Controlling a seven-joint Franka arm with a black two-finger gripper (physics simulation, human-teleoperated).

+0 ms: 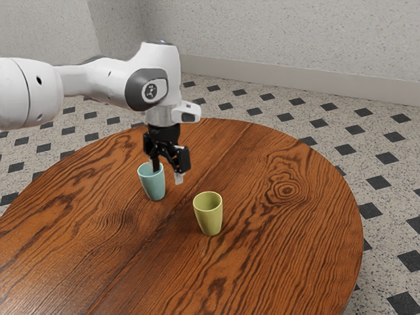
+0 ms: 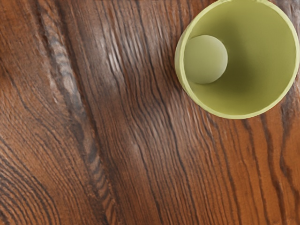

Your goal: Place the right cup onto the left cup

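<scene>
exterior view: count two cups in all, one teal cup point(image 1: 154, 187) and one yellow-green cup point(image 1: 209, 220). find both upright, mouths up, on one round wooden table point(image 1: 289, 256), well apart from each other. place the teal cup under the hand, the yellow-green cup farther toward the exterior view's right and lower in the view. note one white arm point(image 1: 95, 82), in from the exterior view's left. at its end, one black gripper point(image 1: 167, 173), pointed down, with two fingers, set apart. see one finger overlapping the teal cup's rim, the other off to the exterior view's right of that cup. cannot tell about contact, or about inside versus in front of the rim. cannot make out the contents of the teal cup. behind, log a speckled floor point(image 1: 394, 230) with dark squares, a pale wall point(image 1: 262, 39), one skirting board point(image 1: 295, 77).

wrist view: count one cup, the yellow-green cup, looked into from above. make out a smooth inner wall point(image 2: 262, 56) and one pale round bottom point(image 2: 206, 59), both bare. note the full shape of the mouth, nearly all within view. around it, record dark wavy grain on the table, plus a few light streaks of shine.
</scene>
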